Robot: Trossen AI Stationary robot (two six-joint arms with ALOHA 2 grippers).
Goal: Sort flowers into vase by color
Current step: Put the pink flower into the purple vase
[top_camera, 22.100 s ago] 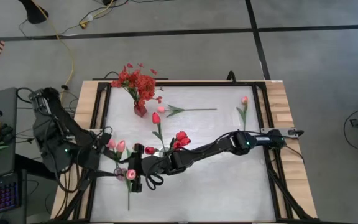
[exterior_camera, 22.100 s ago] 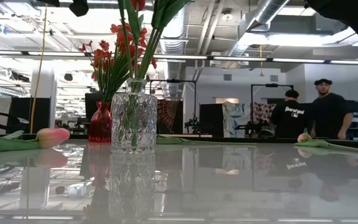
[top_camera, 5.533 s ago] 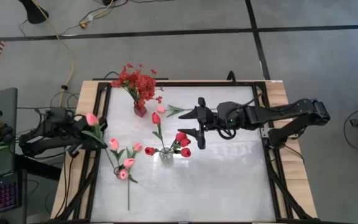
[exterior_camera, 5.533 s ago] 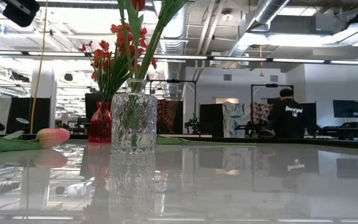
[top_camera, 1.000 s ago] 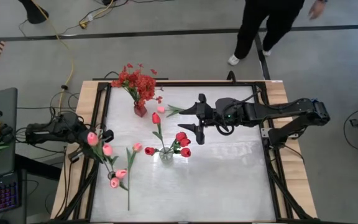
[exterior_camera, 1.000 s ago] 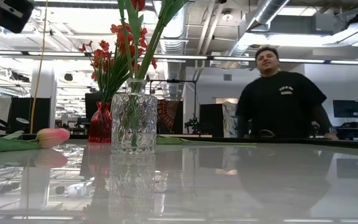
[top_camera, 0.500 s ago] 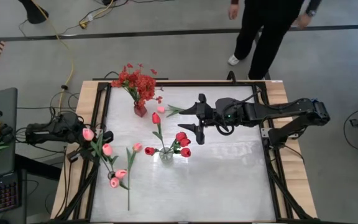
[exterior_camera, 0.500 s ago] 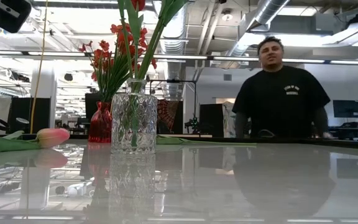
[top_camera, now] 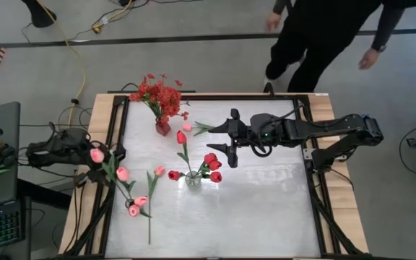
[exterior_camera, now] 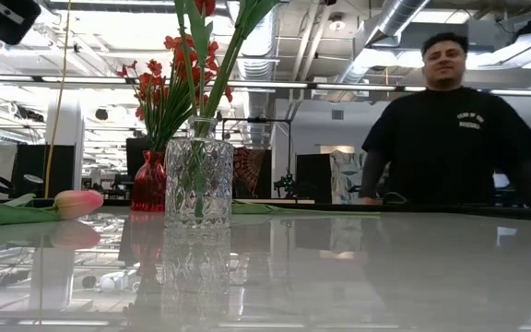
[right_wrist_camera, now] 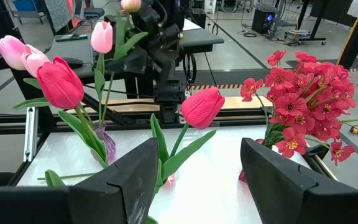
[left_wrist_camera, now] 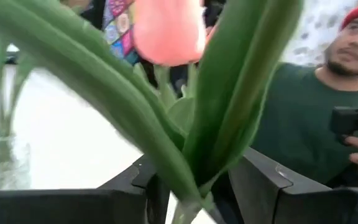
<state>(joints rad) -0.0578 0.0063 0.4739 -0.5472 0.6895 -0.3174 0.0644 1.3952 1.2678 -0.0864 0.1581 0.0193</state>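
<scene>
The stem of a pink tulip [top_camera: 97, 154] already in the vase was between the fingers of the left gripper [top_camera: 85, 153] — tight, loosening or already open, I could not tell — while the right gripper [top_camera: 226, 137], fingers apart and empty, hung beside the red tulips [top_camera: 211, 165].

Pink tulips [top_camera: 122, 173] and red tulips [top_camera: 211, 163] carry green stems. The bushy spray [top_camera: 159, 94] is red, in a small red vase [top_camera: 162, 128]; the clear glass vase [exterior_camera: 199, 171] has a cut diamond pattern. The tabletop [top_camera: 266, 209] is white.
</scene>
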